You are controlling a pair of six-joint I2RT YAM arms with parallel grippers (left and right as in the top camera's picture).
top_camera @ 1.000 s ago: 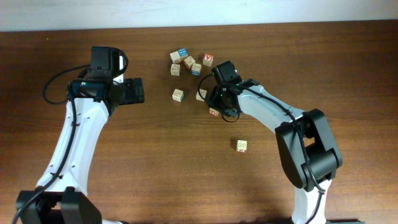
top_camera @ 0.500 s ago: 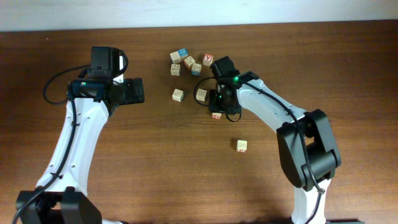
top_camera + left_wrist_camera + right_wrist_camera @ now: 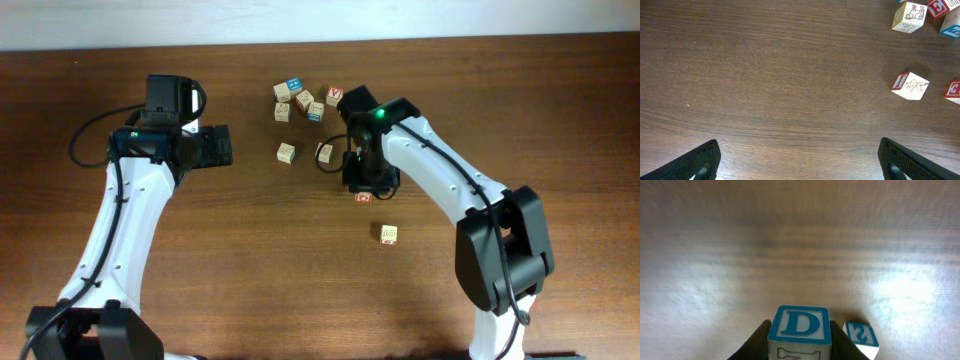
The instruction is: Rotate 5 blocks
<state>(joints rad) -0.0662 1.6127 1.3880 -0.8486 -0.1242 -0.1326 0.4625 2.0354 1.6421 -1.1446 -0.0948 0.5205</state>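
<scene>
- Right now, the right jaws are closed onto the D block (image 3: 800,326). A finger (image 3: 756,342) presses each side face, and the blue "D" faces the wrist camera.
- That block is lifted off the tabletop (image 3: 250,260).
- A blue-marked block (image 3: 861,336) sits just beside it, on its right in the wrist view.
- In the overhead view, a red-faced block (image 3: 364,197) shows at the right arm's tip, mid-tabletop. It is the D block.
- Other blocks: a cluster (image 3: 305,100) lies near the far edge, a single block (image 3: 325,152) just beside the right arm, and a lone block (image 3: 388,233) nearer the robot's base.
- The left jaws are wide open and hold nothing, over bare wood. The nearest block to them, the line-drawing block (image 3: 910,85), is well apart.
</scene>
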